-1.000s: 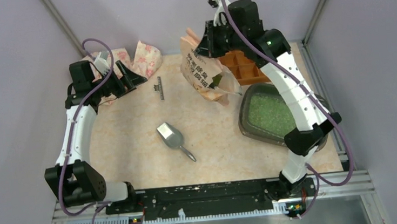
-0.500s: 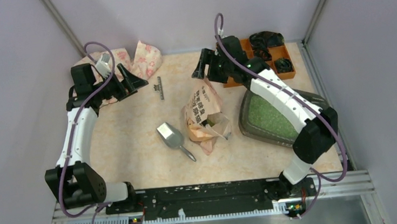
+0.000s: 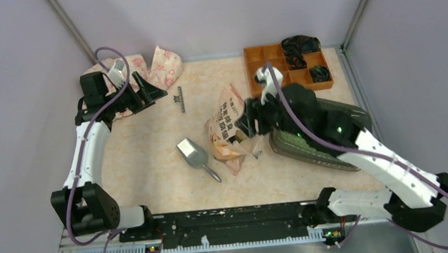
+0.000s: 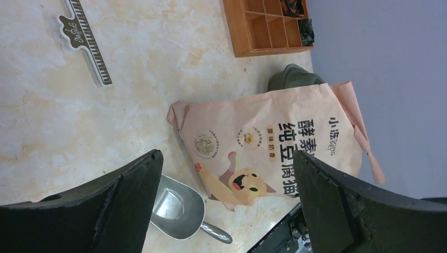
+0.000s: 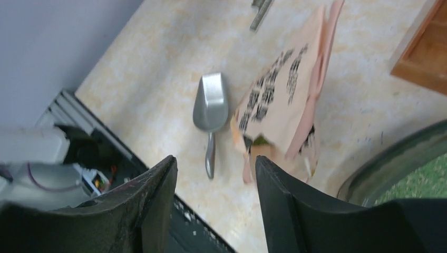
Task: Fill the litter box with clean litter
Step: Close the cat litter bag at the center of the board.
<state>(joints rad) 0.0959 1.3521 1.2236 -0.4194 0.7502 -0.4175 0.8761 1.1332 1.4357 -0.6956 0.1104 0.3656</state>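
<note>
The litter box [image 3: 355, 114] lies at the right of the table, largely covered by my right arm in the top view. Its dark rim [image 5: 400, 153] curves through the right wrist view, with light-green clean litter [image 5: 435, 174] inside. A pink printed litter bag [image 3: 227, 123] stands upright on the table left of the box, its torn end toward the near edge. My right gripper [image 3: 247, 126] hovers beside the bag, open and holding nothing [image 5: 215, 161]. My left gripper [image 3: 156, 88] hangs wide open at the far left, looking at the bag [image 4: 274, 137] from a distance.
A grey metal scoop [image 3: 192, 154] lies left of the bag. An orange compartment tray [image 3: 270, 58] with dark items stands at the back right. A piano-key strip [image 3: 180, 98] and floral cloth [image 3: 164, 64] lie at the back left.
The right gripper opened and let go of the bag, which dropped onto the table. The right arm then swung down and nearer, over the box. The left arm stayed still.
</note>
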